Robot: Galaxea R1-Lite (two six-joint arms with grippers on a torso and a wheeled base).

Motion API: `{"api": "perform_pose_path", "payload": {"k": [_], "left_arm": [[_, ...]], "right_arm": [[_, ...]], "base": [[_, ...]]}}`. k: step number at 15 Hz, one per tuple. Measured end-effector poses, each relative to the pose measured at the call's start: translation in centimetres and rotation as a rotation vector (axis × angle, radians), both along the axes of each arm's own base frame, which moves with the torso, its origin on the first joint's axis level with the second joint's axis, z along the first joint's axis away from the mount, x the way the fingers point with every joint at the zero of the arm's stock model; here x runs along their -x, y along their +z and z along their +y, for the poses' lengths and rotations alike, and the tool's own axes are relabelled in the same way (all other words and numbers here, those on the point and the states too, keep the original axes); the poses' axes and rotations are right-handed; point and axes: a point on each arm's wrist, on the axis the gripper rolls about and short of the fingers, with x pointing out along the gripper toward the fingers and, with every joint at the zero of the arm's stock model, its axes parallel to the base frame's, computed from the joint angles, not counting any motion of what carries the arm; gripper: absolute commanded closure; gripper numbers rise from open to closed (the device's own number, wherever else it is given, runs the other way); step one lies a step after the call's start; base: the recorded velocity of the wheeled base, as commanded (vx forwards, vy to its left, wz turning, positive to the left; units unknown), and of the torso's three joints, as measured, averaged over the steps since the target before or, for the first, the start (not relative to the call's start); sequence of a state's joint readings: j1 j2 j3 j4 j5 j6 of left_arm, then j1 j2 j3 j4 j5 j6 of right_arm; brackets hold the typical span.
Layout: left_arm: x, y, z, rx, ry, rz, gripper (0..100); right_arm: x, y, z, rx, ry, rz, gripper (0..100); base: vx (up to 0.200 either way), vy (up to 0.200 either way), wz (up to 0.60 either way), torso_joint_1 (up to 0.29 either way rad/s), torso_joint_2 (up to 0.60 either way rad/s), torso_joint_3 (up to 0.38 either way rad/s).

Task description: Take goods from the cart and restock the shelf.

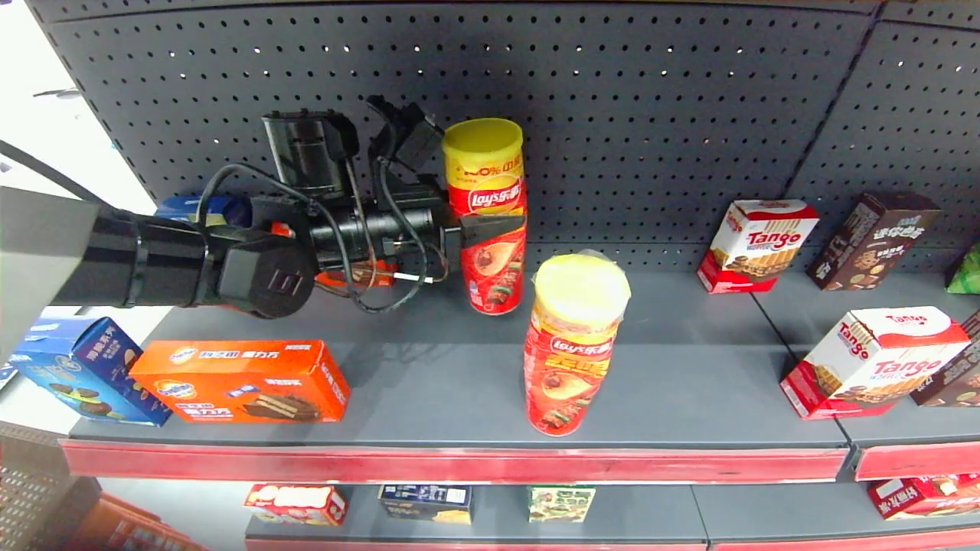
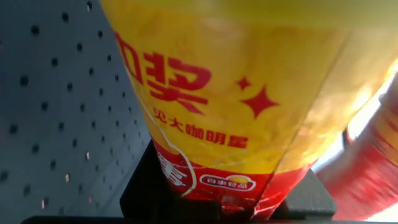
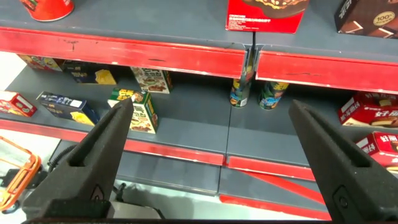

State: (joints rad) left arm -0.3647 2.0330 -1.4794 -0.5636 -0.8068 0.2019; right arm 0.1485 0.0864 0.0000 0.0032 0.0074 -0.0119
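Red-and-yellow cardboard crisp canister with a yellow lid (image 1: 486, 168) is held upright, clamped round its middle by the left gripper (image 1: 494, 229), far back on the grey metal shelf (image 1: 429, 383) by the dark pegboard (image 1: 651, 115). A logo and bold lettering are carried on its label. A matching second canister (image 1: 570, 344) is stood nearer, to the right. The right gripper (image 3: 211, 143) is spread wide.

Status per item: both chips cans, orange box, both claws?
rear chips can: upright, lid on, clamped in left claw.
front chips can: upright, lid on, standing free near the shelf front edge.
orange box: lying flat, closed.
left claw: shut on rear chips can.
right claw: open, empty.
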Motion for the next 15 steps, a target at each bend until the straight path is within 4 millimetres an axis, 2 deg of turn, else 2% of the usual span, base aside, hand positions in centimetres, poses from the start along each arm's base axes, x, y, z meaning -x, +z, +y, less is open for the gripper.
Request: {"api": "perform_pose_path", "payload": {"k": [3,7,15], "left_arm": [[-1.7,-0.7,-1.3,0.003,-0.015,-0.009,100],[-2.8,-2.1,-2.9,-0.001,-0.037,0.002,100],[-4.8,-3.8,-4.3,-0.053,-0.048,0.022,100]], "right_arm": [[0.0,0.0,0.0,0.000,0.000,0.000,0],[0.0,0.0,0.0,0.000,0.000,0.000,0],[0.0,0.0,0.0,0.000,0.000,0.001,0]], "base": [[0.000,0.000,0.00,0.000,0.00,0.000],[0.000,0.000,0.00,0.000,0.00,0.000],[0.000,0.000,0.00,0.000,0.00,0.000]]}}
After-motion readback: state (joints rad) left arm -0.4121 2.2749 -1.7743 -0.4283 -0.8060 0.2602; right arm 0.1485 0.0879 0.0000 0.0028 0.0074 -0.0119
